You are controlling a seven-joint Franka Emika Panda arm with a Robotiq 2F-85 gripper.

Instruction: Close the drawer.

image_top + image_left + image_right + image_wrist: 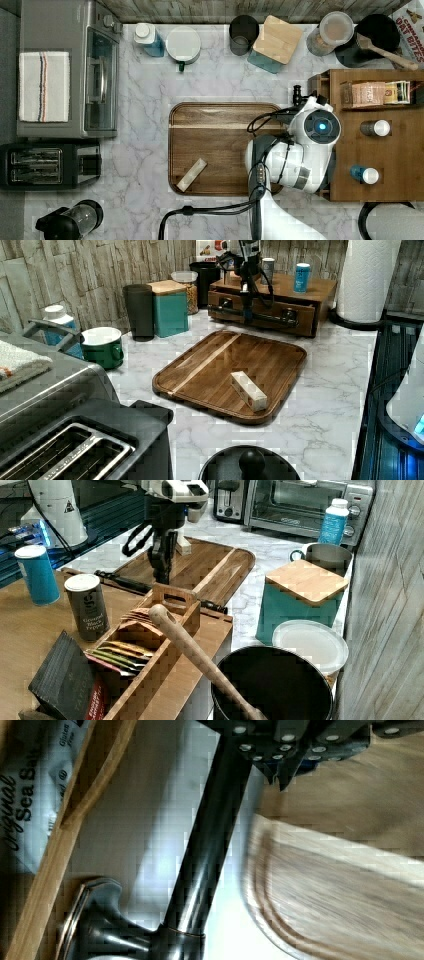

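Keep gripper (246,310) square on the drawer (260,315) handle bar (210,845); fingers nearly closed. Push straight toward the cabinet (drawer seemingly only slightly open), avoiding sideways drag.

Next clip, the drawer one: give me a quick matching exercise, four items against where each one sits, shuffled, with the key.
Items:
1. small wooden block
2. striped towel
3. white-capped blue bottle
4. gripper

Places:
A. on the toaster oven
B. at the drawer handle bar
C. on the dark wooden tray
D. on the cabinet top

Pairs: 1-C, 2-A, 3-D, 4-B
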